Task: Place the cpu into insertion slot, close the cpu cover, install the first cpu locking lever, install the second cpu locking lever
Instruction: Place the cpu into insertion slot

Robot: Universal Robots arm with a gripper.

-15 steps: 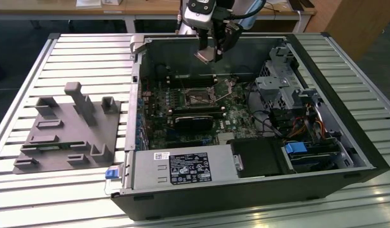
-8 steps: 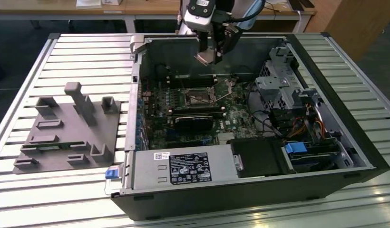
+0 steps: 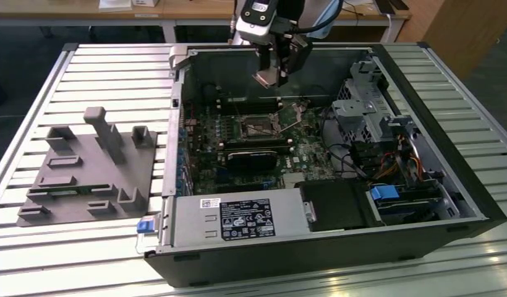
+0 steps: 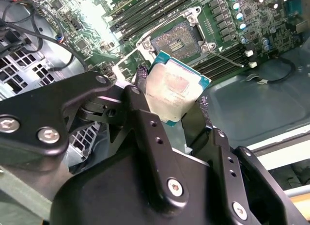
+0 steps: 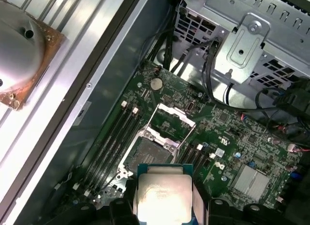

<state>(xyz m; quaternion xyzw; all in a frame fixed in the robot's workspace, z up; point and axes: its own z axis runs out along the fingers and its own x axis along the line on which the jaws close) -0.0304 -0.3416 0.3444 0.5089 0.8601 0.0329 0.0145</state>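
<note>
My tool (image 4: 172, 89) is clamped on the cpu (image 4: 177, 91), pinching two opposite edges, with the chip tilted. The cpu hangs well above the insertion slot (image 4: 177, 38) and is not seated yet. The slot is bare, and the cpu cover (image 5: 185, 122) stands open just beside it.

Risks, my read:
- The tilt could land the chip corner-first and bend the slot contacts.
- Its rotation may not match the slot.
- An edge-only pinch could slip.
- My tool could clip the raised cover or the locking lever (image 4: 226, 57) beside the slot.
</note>
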